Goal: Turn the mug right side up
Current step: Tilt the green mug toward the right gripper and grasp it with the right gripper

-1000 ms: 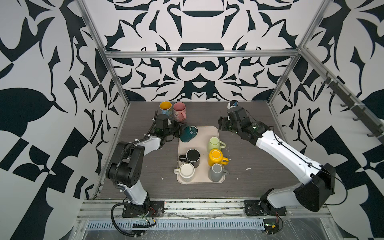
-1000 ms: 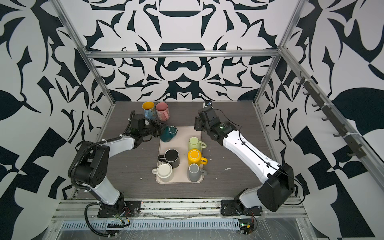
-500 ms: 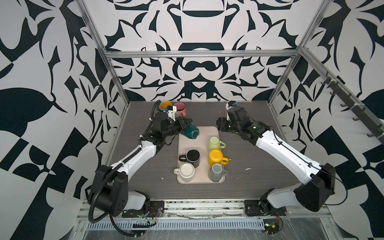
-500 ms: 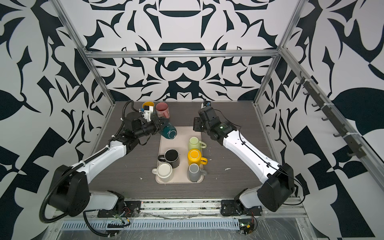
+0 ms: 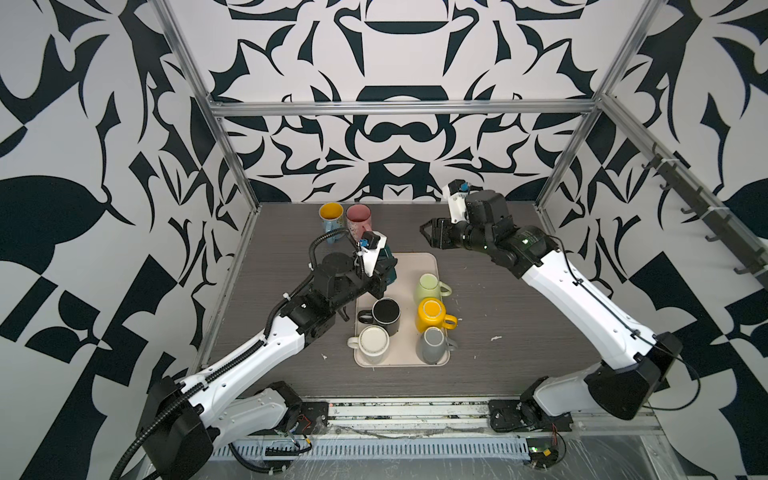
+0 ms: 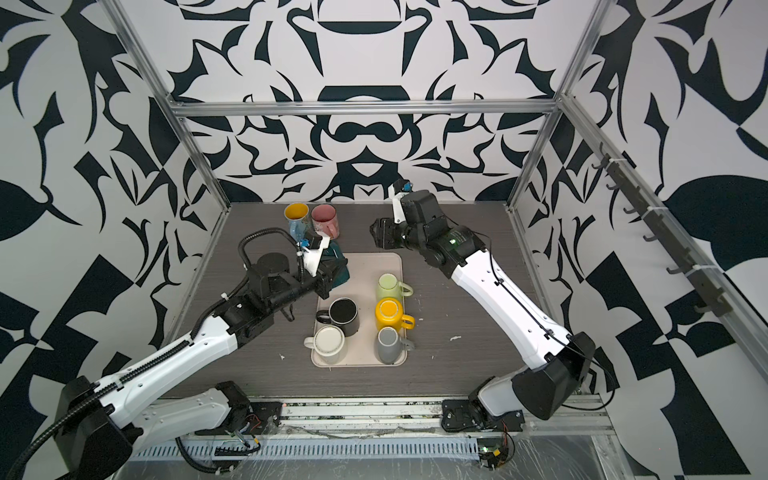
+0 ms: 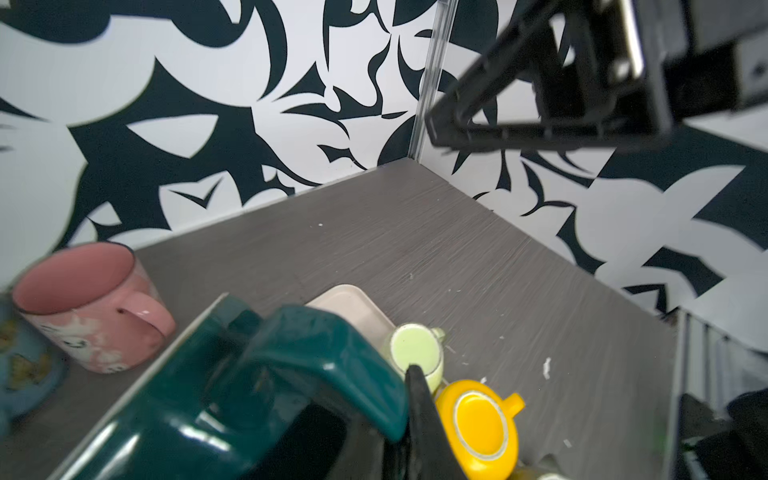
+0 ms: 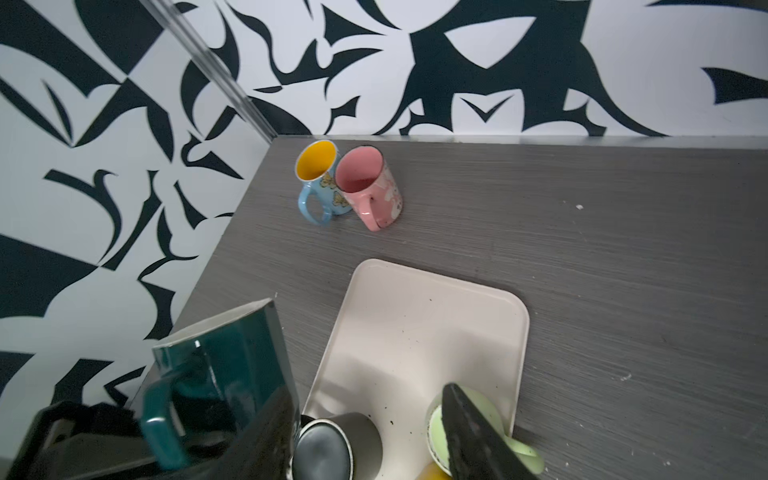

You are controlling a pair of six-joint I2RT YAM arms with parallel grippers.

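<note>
Tray [image 5: 420, 266] holding five mugs [image 5: 430, 309], teal mug [image 8: 241, 361] in left tool [image 5: 383, 272]

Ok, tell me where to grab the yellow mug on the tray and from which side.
Best grip the yellow mug by its handle, coming from the right arm's side. It stands base up, and the handle sticks out free toward that side, while the green mug behind and the grey mug in front crowd its body.
</note>
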